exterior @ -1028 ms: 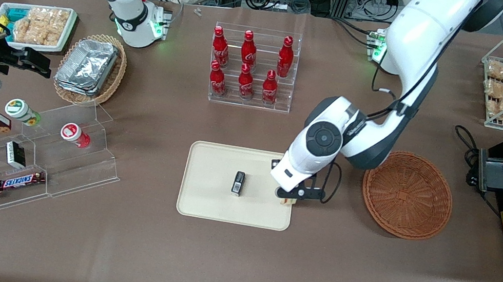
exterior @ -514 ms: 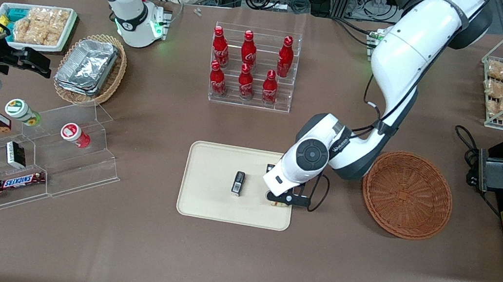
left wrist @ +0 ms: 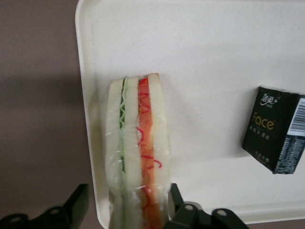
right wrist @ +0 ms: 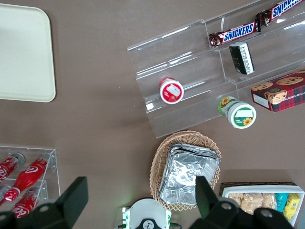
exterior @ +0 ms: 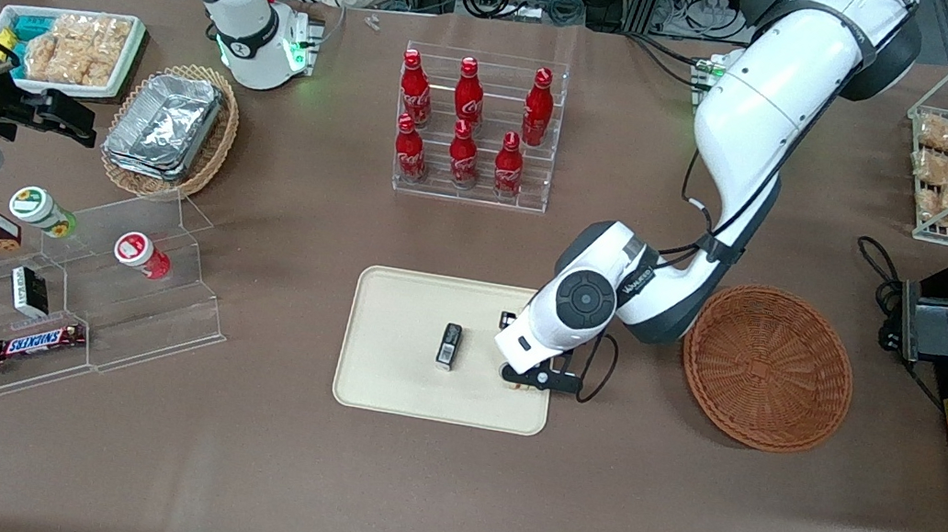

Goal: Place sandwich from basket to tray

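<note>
Sandwich lowered onto the tray

Front view: since a second ago the gripper (exterior: 525, 375) has moved down at the tray (exterior: 392, 384) edge, basket (exterior: 768, 368) empty. Wrist view: the jaws look spread, flanking the sandwich (left wrist: 138, 152) on the tray; placement seems nearly finished.

Pale white sandwich (left wrist: 138, 152) with red and green filling lines, on a cream-beige tray (left wrist: 205, 62); a black packet (left wrist: 276, 129) with gold lettering; brown counter (exterior: 442, 493); black gripper (left wrist: 125, 210).
</note>
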